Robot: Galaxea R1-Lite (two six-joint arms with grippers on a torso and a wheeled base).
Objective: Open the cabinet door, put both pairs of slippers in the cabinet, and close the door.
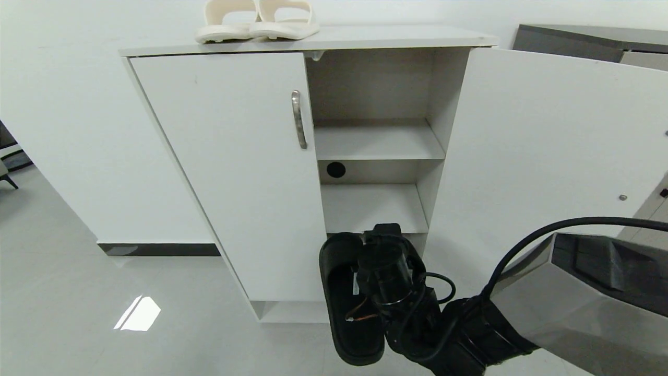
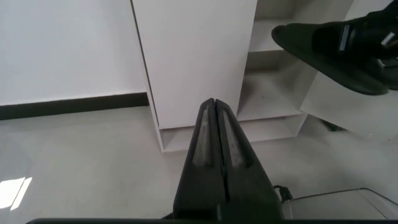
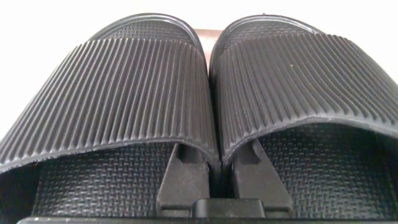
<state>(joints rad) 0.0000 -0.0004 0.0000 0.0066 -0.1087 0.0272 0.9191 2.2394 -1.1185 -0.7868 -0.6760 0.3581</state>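
Right claw (image 3: pixel 216 177) grips the black slippers (image 1: pixel 347 313) before the open cabinet (image 1: pixel 235 183); left claw (image 2: pixel 214 124) is pressed together, empty

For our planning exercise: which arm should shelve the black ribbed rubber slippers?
Right: the right gripper holds the black ribbed rubber slippers before the open white cabinet; the left gripper is shut, empty.

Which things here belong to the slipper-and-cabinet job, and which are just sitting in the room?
Job:
black slippers, held in the right claw
cream slippers on top of the cabinet
its open right door

Just about:
grey unit to the cabinet's right
chair at the left edge
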